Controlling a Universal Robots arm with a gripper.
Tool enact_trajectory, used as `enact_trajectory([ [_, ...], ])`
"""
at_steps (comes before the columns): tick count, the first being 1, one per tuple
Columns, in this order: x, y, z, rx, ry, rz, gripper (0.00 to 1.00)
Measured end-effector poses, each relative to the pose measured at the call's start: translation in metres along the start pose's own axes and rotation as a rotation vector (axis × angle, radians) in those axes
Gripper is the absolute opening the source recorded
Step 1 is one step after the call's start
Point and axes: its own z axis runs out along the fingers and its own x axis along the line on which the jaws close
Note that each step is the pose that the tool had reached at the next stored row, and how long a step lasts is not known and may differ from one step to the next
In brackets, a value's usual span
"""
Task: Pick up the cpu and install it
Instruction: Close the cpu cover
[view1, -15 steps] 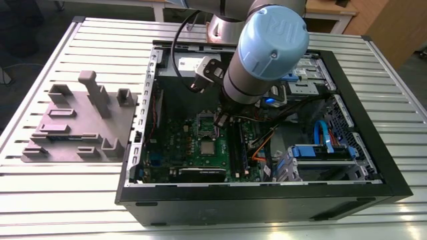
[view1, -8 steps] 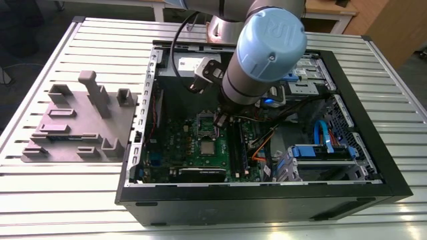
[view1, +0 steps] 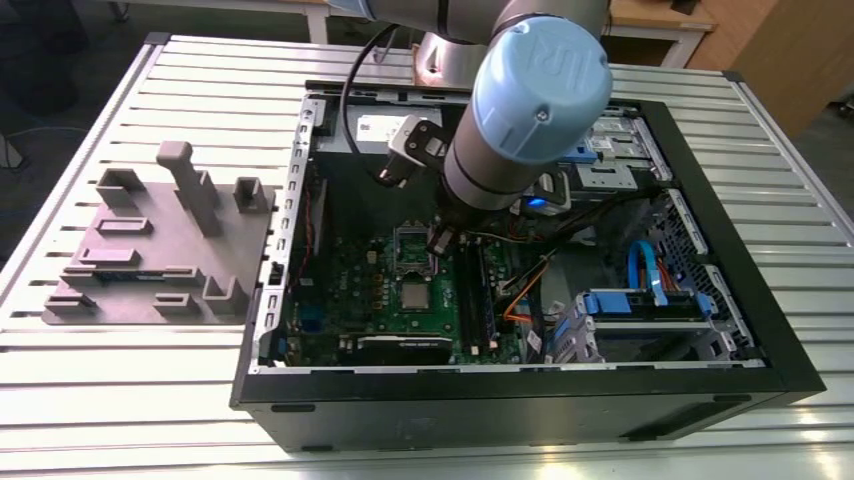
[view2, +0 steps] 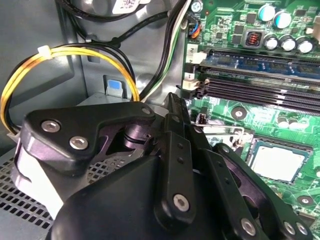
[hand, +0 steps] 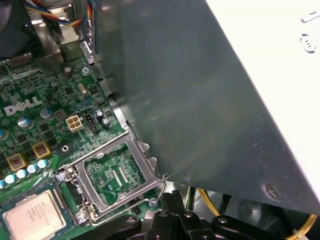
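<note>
Gripper (view1: 441, 240): low inside the case (view1: 534, 410); it is fully shut. Nearest it: open socket frame (hand: 117, 172). Just beyond the frame: cpu (hand: 34, 216), lying flat on the motherboard (hand: 55, 135). Likely light, stiff, smooth-topped, delicate beneath; best taken by opposite edges.

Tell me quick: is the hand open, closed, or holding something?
Hand: closed, holding nothing. The cpu lies on the board, apart from it.

Silver arm (view1: 491, 175), blue cap (view1: 541, 80), black hand (view2: 173, 107)
</note>
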Motion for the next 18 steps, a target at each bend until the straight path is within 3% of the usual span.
enact_trajectory([
  [4, 0.0, 0.0, -0.0001, 0.0051, 0.0093, 0.0, 0.1],
  [10, -0.0008, 0.0006, -0.0025, 0.0062, 0.011, 0.001, 0.1],
  [11, -0.0006, 0.0008, -0.0026, 0.0097, 0.0175, 0.001, 0.1],
  [13, -0.0005, 0.0012, -0.0029, 0.012, 0.0218, 0.001, 0.1],
  [16, -0.0007, 0.0015, -0.0032, 0.0129, 0.0234, 0.001, 0.1],
  [18, -0.001, 0.0017, -0.0033, 0.012, 0.0214, 0.001, 0.1],
])
